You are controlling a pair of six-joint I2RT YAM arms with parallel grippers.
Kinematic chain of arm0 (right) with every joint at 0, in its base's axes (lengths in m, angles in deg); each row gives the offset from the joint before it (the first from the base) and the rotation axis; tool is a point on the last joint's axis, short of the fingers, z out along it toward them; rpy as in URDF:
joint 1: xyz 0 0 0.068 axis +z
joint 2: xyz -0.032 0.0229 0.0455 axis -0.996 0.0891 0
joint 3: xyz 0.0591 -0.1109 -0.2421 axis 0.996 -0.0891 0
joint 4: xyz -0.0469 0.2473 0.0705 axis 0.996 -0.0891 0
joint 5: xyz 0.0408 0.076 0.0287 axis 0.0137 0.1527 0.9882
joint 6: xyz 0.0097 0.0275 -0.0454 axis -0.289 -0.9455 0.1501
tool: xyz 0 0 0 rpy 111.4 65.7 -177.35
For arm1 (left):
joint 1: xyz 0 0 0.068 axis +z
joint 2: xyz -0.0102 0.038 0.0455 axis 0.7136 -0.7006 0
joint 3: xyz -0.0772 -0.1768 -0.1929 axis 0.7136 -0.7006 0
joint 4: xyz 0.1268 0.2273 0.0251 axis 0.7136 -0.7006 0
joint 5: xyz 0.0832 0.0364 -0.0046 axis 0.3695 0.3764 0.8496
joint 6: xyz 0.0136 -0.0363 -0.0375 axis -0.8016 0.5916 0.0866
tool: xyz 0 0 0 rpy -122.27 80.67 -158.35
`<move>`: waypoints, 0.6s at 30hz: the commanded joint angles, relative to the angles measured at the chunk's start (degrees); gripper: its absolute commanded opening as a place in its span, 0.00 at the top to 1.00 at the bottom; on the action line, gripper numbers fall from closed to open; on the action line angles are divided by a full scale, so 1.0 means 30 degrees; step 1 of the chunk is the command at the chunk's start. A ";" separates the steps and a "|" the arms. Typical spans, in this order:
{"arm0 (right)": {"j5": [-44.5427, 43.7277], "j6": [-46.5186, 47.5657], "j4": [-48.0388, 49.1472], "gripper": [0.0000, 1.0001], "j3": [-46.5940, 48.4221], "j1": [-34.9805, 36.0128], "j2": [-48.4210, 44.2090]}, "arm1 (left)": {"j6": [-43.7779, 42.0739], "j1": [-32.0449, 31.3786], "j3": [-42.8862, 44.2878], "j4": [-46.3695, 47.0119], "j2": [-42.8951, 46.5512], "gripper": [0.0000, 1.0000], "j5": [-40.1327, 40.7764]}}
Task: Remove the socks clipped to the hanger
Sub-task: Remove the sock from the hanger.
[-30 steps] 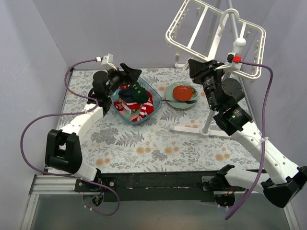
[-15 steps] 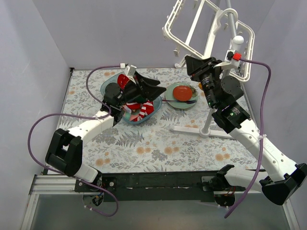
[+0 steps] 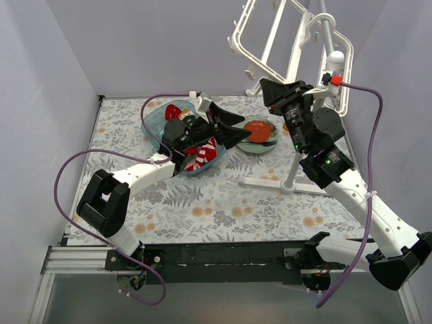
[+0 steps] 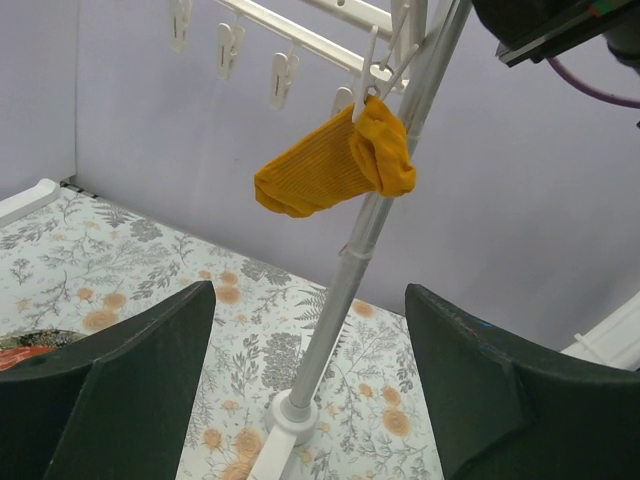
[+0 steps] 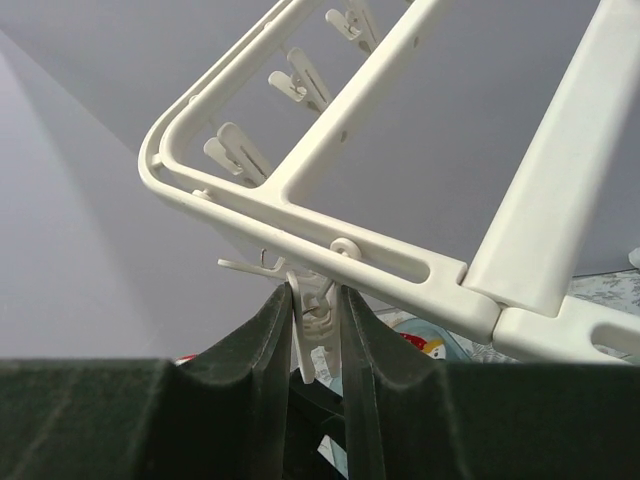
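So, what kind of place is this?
Probably a robot test booth staged for laundry: the left arm and right arm stand at a floral table, and a clip hanger holds a yellow sock.

White-shelled arms (image 3: 145, 169), black joint housings (image 3: 101, 202), looping purple cables (image 3: 66, 177), dark left end effector (image 3: 237, 129) and right end effector (image 3: 265, 91).

Blue tub (image 3: 154, 120) nr green plate (image 3: 271, 144) w/ red-orange dish (image 3: 260, 131), all on floral table (image 3: 202, 209).

We see right gripper (image 5: 315, 310) pinching small white plastic clip (image 5: 310, 345) | dangling under white plastic rectangular hanger frame (image 5: 300, 225)
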 commanded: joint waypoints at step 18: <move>0.3280 -0.4241 0.0196 0.99 0.0957 0.0204 0.0475 | -0.3203 -0.4320 0.2078 0.2954 -0.2970 0.20 0.6491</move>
